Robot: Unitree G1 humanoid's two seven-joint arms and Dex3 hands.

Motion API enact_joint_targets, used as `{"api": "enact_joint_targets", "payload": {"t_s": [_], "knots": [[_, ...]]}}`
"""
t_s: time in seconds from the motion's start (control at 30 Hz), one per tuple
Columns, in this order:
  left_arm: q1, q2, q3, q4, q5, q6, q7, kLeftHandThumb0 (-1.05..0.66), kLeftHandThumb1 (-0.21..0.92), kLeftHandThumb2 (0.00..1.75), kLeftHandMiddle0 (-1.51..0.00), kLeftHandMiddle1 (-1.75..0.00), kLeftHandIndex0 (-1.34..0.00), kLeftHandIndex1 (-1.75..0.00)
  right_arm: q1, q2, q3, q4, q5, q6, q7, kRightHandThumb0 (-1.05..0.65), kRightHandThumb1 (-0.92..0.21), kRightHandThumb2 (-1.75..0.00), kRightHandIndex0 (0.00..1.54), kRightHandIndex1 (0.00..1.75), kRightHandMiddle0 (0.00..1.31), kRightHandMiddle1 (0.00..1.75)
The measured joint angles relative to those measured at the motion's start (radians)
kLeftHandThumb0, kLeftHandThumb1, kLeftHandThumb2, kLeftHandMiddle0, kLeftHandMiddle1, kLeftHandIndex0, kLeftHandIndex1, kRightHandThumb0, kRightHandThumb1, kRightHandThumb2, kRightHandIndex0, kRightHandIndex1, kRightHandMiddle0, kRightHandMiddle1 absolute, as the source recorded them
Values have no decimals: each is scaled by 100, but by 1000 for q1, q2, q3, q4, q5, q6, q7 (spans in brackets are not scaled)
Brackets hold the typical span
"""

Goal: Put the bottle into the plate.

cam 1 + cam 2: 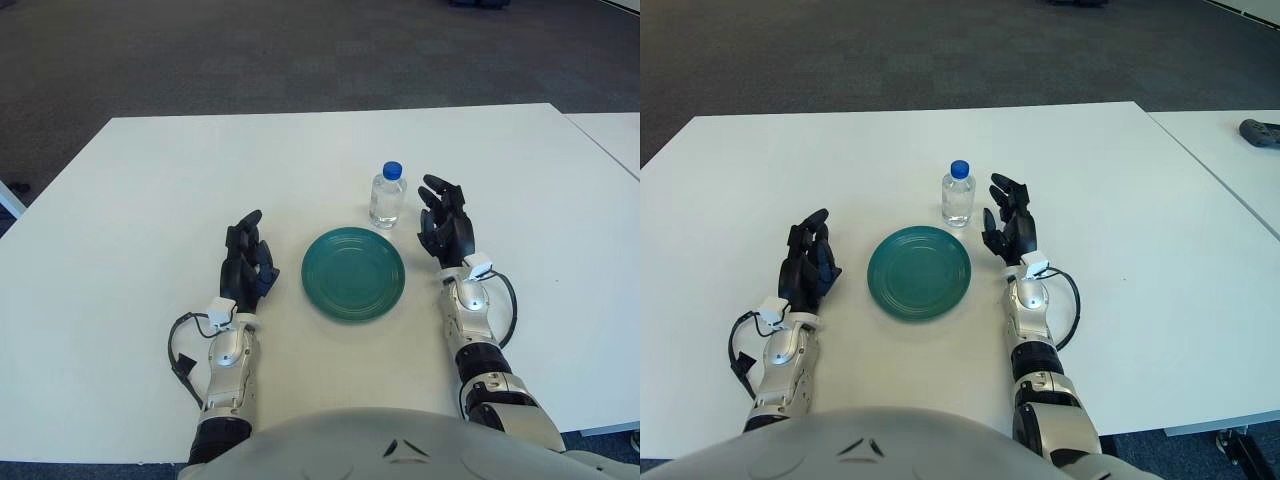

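Observation:
A small clear water bottle (387, 196) with a blue cap stands upright on the white table, just behind the right part of an empty round green plate (353, 273). My right hand (445, 223) is held above the table to the right of the plate, a few centimetres right of the bottle, fingers spread and holding nothing. My left hand (247, 259) is held above the table to the left of the plate, fingers relaxed and empty.
The white table (150, 190) stretches all round the plate. A second white table (1230, 160) stands to the right across a narrow gap, with a dark object (1260, 131) on it. Dark carpet lies beyond the far edge.

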Motion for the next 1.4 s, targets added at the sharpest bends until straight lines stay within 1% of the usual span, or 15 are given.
{"api": "enact_joint_targets", "payload": {"t_s": [0.13,0.43,0.63,0.7,0.73,0.87,0.97,1.07,1.23,1.4], "knots": [[0,0,0,0,0,0,0,-78,92,78,-53,0,-8,-91,-2,-1,0,3,0,-2,0,-62,-92,-54,48,50,0,88],[0,0,0,0,0,0,0,-78,92,77,-54,-1,-9,-92,-5,-4,0,9,0,-2,0,-57,-92,-52,50,51,0,88],[0,0,-2,-1,-1,2,0,-78,92,78,-55,-1,-9,-92,-7,-5,0,12,0,-2,0,-58,-92,-52,49,50,0,87],[0,0,-3,-1,-2,2,-1,-78,92,78,-55,-1,-10,-92,-7,-6,2,12,0,-2,-1,-58,-92,-51,48,50,0,85],[0,0,-4,-1,-2,2,-2,-78,92,78,-55,-1,-10,-92,-7,-7,4,13,-2,-2,-2,-58,-92,-51,45,48,0,82],[0,-1,-6,-1,-2,2,-3,-78,92,76,-55,-1,-11,-92,-10,-11,15,23,-43,-11,-35,-59,-92,-49,39,44,0,77],[0,-1,-6,-1,-4,2,-4,-78,92,76,-55,-1,-12,-93,-15,-15,28,30,-74,-11,-75,-62,-92,-46,34,41,0,69],[1,-2,-8,-1,-7,2,-6,-79,92,78,-55,-1,-12,-92,-23,-23,48,34,-117,-9,-127,-70,-92,-45,30,40,0,59],[3,-2,-17,-3,-22,3,-17,-81,92,80,-53,0,-11,-92,-44,-59,101,49,-223,12,-205,-78,-92,-46,28,40,0,53],[3,-2,-27,0,-27,0,-31,-80,92,81,-51,0,-10,-92,-75,-100,152,81,-317,55,-265,-85,-92,-50,27,40,0,53]]}}
